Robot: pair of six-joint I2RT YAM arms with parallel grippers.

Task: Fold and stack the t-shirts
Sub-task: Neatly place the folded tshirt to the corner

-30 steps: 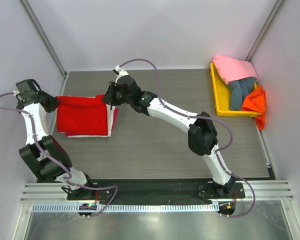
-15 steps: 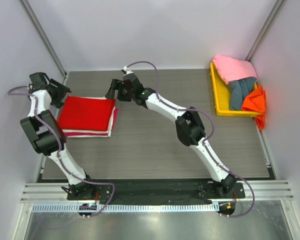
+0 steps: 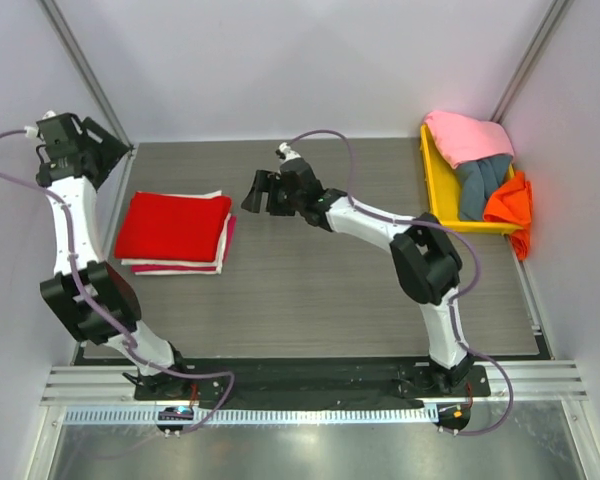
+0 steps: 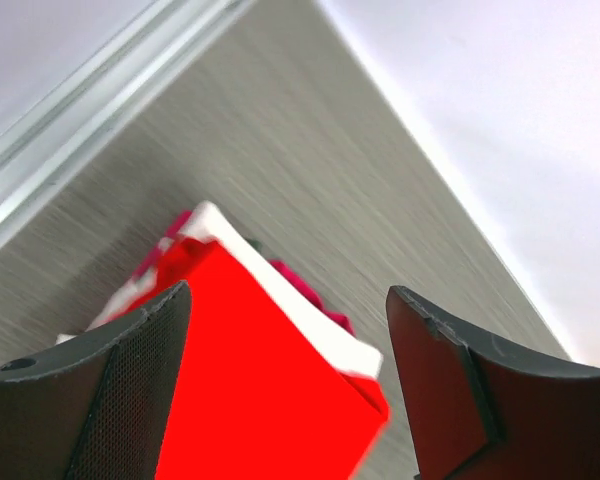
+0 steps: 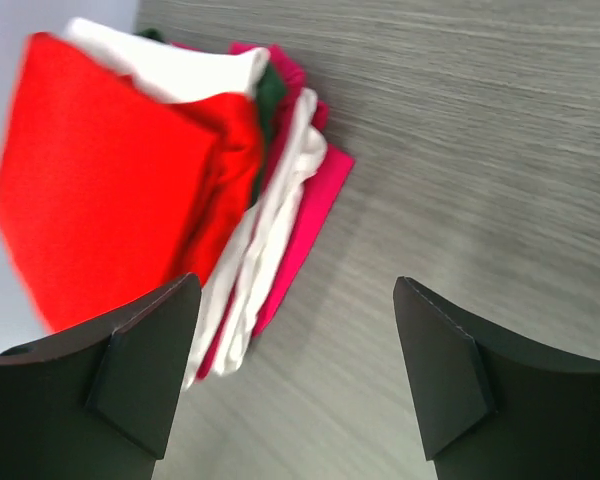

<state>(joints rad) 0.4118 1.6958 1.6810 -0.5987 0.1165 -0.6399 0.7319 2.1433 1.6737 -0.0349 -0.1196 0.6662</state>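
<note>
Right gripper (image 3: 251, 192) gapes near the red-topped t-shirt stack (image 3: 175, 228); yellow tray (image 3: 430, 186) well apart.

You're seeing the shirt stack (image 3: 175, 232) lying left on the table (image 3: 310, 290), loose shirts (image 3: 470, 137) sitting in the tray (image 3: 431, 190) far right.

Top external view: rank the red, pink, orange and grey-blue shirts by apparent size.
1. red shirt
2. pink shirt
3. orange shirt and grey-blue shirt: look alike, and the grey-blue is partly covered, so unranked.
</note>
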